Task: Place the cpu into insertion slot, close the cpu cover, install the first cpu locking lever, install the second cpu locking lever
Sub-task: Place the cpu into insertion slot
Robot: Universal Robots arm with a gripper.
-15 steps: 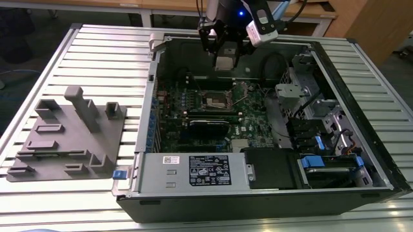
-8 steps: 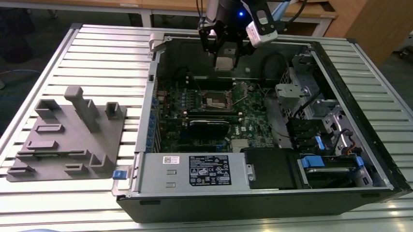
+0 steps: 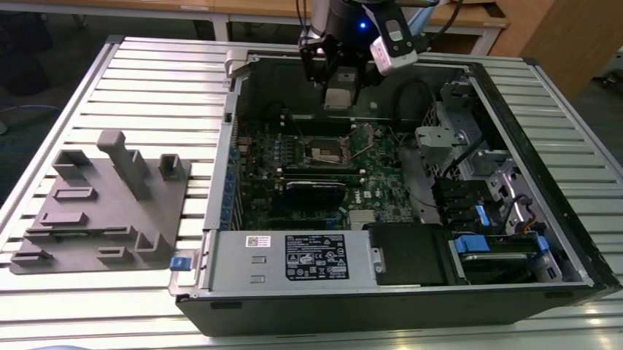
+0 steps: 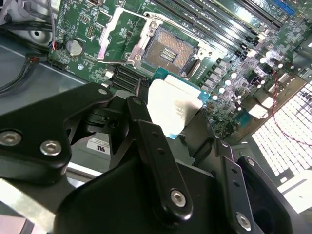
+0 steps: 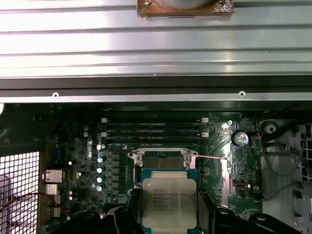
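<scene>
My gripper (image 3: pixel 338 92), upper centre of the exterior view, pinches the cpu (image 5: pixel 168 201) by its edges, clear of the empty insertion slot (image 3: pixel 329 151) mid-frame. Nothing is seated yet: the cpu cover (image 4: pixel 108 40) stands open.

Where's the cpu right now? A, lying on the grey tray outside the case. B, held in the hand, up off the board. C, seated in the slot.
B: the hand grips the cpu by its edges, and the slot lies bare with its centre exposed.
</scene>
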